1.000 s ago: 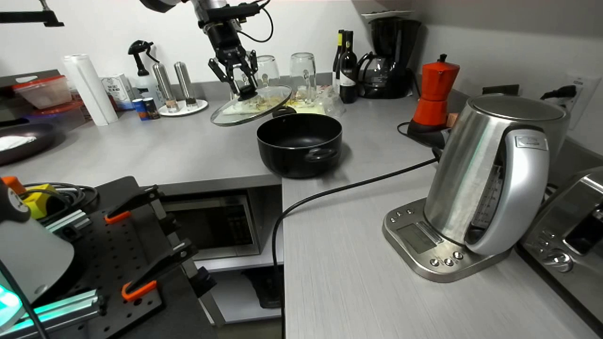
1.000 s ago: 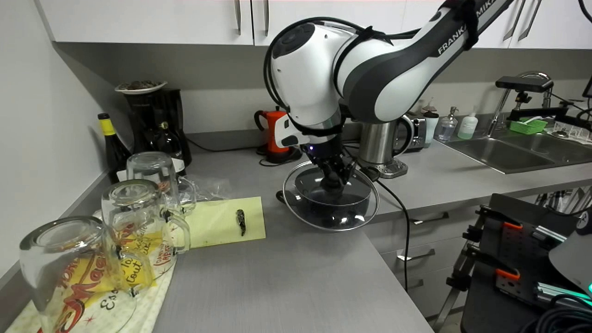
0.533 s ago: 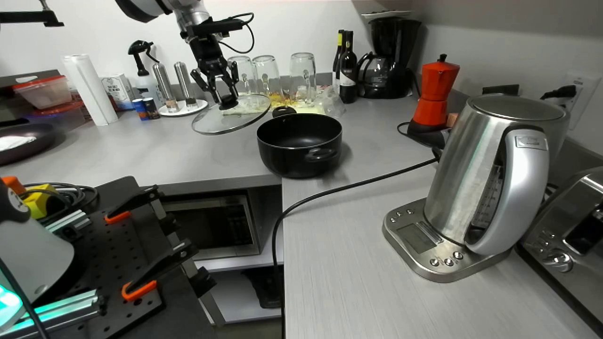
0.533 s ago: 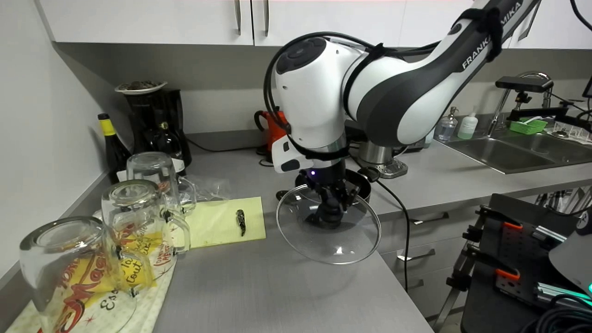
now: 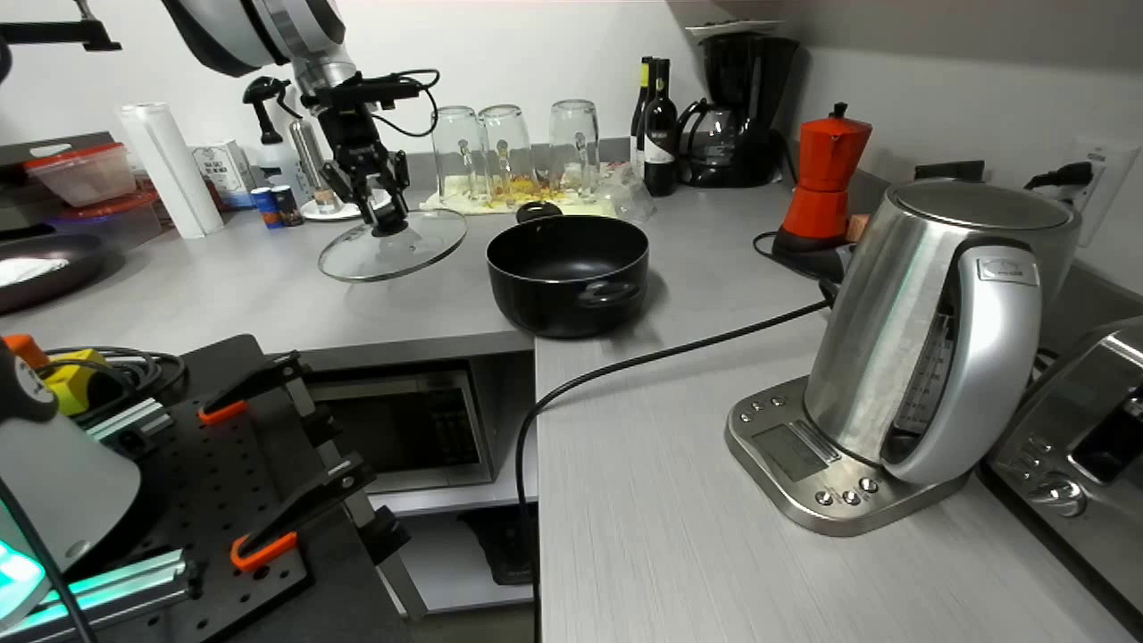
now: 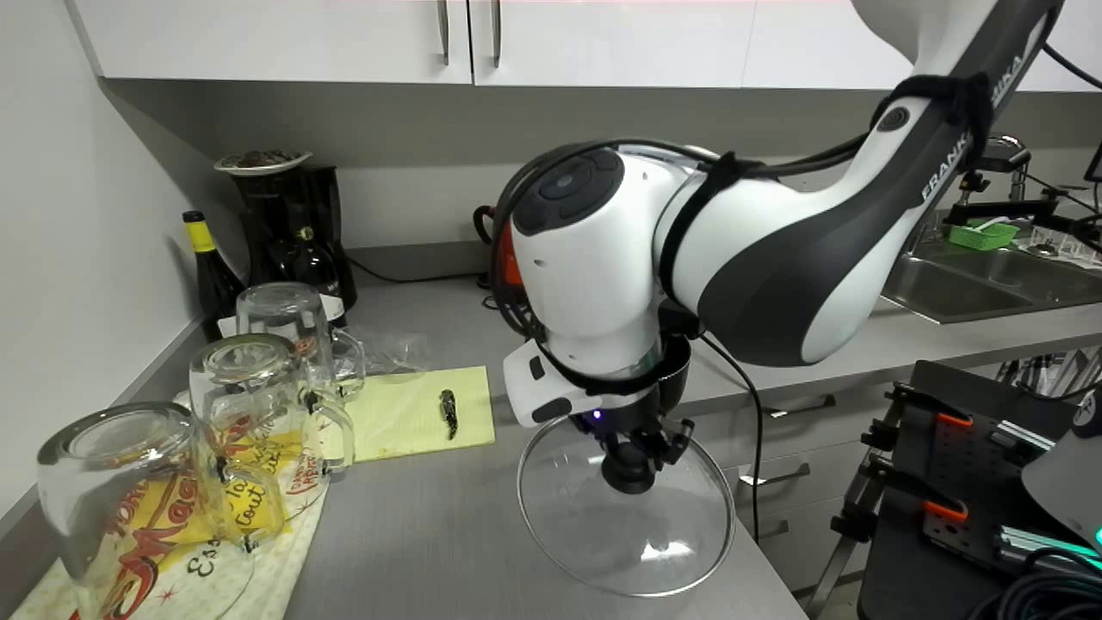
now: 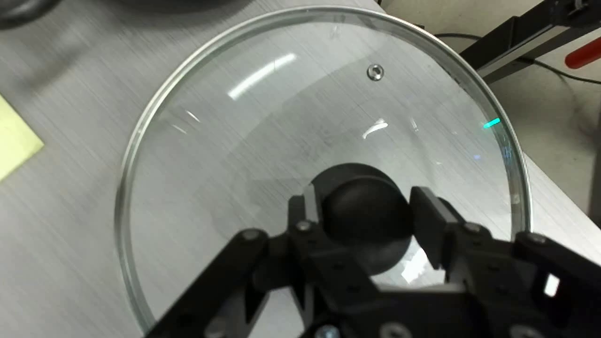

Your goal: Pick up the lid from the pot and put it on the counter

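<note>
The worktop (image 5: 268,295) is matte grey, laid out in an L with a darker front edge. Over it reaches a white and black robot arm (image 6: 585,275), wrist pointing down. The pot (image 5: 568,284) stands upright near the inner corner of the L: squat, round, glossy black, uncovered. The lid (image 6: 626,530) is off the pot, just beside and apart from it, over the worktop near the front edge. I note a shallow dome of clear glass in a thin metal rim, held at a tilt; white reflections streak it, a turquoise glint sits at the rim, and the grey grain beneath shows through. Even the low side of the rim is clear of the surface. The end effector (image 7: 366,209) is clamped on the lid's knob (image 7: 364,202), its fingers (image 7: 429,220) pressed against opposite sides. The knob is black and round, central on the glass. Between it and the rim sits one small metal-ringed fitting (image 7: 375,72).
</note>
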You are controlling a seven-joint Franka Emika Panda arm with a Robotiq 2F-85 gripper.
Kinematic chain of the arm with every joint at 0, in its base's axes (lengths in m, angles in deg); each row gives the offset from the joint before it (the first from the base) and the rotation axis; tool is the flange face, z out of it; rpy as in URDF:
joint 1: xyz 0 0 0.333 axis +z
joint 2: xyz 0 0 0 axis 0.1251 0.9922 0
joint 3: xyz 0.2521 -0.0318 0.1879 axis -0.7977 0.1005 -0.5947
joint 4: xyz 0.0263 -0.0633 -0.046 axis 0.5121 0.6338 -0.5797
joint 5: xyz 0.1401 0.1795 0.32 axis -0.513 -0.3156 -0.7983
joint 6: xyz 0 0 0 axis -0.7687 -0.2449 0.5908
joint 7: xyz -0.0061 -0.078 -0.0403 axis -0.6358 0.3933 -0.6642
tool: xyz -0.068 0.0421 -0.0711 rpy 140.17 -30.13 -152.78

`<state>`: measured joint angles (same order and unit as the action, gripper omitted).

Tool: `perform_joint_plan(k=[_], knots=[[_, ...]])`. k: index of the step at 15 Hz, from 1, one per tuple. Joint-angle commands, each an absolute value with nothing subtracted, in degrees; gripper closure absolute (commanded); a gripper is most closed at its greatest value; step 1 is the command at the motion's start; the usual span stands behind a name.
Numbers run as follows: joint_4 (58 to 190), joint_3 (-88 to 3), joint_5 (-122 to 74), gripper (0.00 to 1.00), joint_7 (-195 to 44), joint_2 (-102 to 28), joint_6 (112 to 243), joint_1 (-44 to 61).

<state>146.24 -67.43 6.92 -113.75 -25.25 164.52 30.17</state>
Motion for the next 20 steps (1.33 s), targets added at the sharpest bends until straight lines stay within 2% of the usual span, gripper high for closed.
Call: perform_joint_plan(k=[1,10,20], knots=[[145.0,-67.0,7.3,0.75,-113.5,-22.3,165.0,31.8],[145.1,-66.5,7.4,0.75,-113.3,-17.3,169.3,32.1],[143.8,-65.0,10.3,0.75,-111.7,-14.1,167.4,34.1]])
